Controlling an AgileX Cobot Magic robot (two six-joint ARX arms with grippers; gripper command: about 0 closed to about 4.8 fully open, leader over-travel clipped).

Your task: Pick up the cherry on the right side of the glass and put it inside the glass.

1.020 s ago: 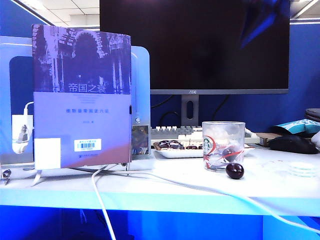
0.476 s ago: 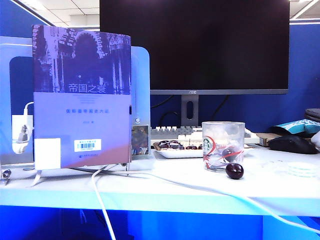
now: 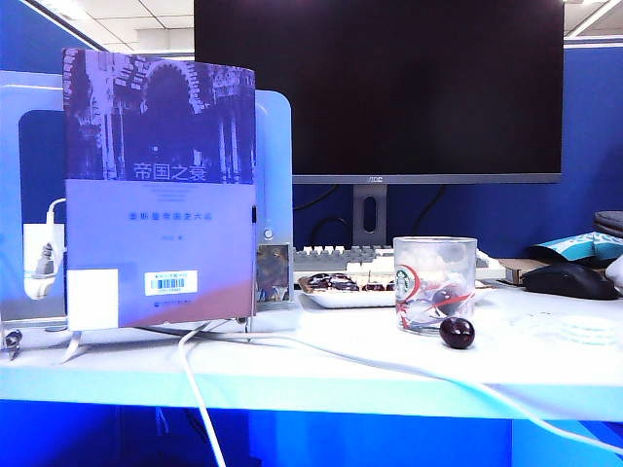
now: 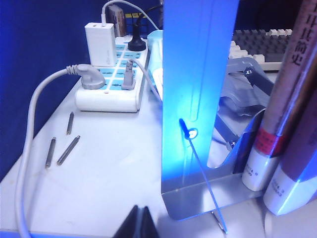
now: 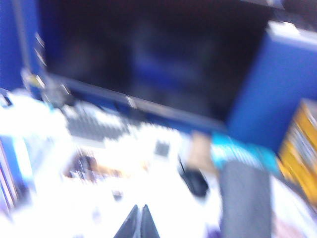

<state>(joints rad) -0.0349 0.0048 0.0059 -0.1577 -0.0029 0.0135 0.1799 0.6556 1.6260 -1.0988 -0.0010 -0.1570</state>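
Cherry (image 3: 457, 332) sits on the desk (image 3: 321, 365), at the front right of the glass (image 3: 435, 284) and just beside its base; can't tell whether they touch. It's out in the open at the near side, so a reach from above should have room. There's a dark round thing visible through the glass wall, probably another cherry inside, but the red lines and logo muddle it. Neither arm shows in the exterior view. Left gripper (image 4: 140, 223) is parked low in front of the metal bookend (image 4: 198, 99), near the power strip (image 4: 111, 79), fingers pressed together, nothing in them; only the tips are in frame. Right gripper (image 5: 138, 223) also has tips together and empty. Its view is badly motion-blurred: monitor (image 5: 148, 54) and keyboard (image 5: 94, 126) are just readable, while glass and cherry can't be picked out there.
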